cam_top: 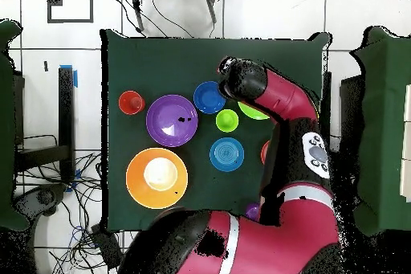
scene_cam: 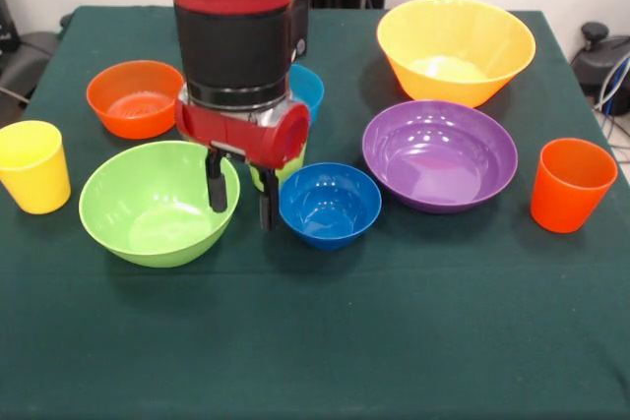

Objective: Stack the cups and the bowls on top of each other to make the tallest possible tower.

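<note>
My gripper [scene_cam: 240,196] is open and empty. It hangs low between the large lime green bowl [scene_cam: 157,202] and the small dark blue bowl [scene_cam: 330,204]. The lime green cup [scene_cam: 285,170] stands just behind its fingers, mostly hidden; it shows in the overhead view [cam_top: 227,120]. The light blue bowl [scene_cam: 308,87] peeks out behind the arm. The small orange bowl [scene_cam: 135,97] and the yellow cup [scene_cam: 34,166] are at the left. The purple bowl [scene_cam: 439,154], the yellow-orange bowl [scene_cam: 455,46] and the orange cup [scene_cam: 571,184] are at the right. A bit of the purple cup [cam_top: 253,210] shows by the arm.
Everything stands apart on a dark green tablecloth [scene_cam: 394,341]; nothing is stacked. The arm [cam_top: 281,110] hides part of the lime green bowl [cam_top: 255,112] and the orange bowl in the overhead view. Cables lie on the floor [cam_top: 80,214] beside the table.
</note>
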`<state>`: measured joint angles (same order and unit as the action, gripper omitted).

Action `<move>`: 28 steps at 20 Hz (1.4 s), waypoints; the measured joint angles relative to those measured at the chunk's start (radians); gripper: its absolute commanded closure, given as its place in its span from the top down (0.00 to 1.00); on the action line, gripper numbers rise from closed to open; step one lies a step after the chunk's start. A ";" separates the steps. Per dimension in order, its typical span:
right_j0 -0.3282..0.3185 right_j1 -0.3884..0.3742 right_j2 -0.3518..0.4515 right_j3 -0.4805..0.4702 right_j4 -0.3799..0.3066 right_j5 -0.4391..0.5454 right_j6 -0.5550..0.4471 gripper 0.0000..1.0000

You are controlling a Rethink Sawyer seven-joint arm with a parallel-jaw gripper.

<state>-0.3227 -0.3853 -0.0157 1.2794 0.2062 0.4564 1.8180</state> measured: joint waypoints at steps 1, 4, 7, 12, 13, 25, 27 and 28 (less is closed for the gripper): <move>-0.001 0.007 -0.001 0.000 0.000 0.000 0.000 1.00; -0.002 0.023 -0.007 0.000 0.000 0.000 0.000 1.00; -0.002 0.040 -0.017 0.000 0.000 0.000 0.000 1.00; -0.002 0.054 -0.040 -0.001 0.000 0.000 0.000 1.00; -0.002 0.055 -0.043 -0.001 0.000 0.000 0.000 1.00; 0.000 0.075 -0.085 -0.001 0.000 -0.009 0.000 1.00; 0.000 0.077 -0.085 -0.001 0.000 -0.024 0.000 1.00; 0.000 0.077 -0.085 -0.001 0.000 -0.028 0.000 1.00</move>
<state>-0.3229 -0.3082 -0.1007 1.2788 0.2062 0.4285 1.8180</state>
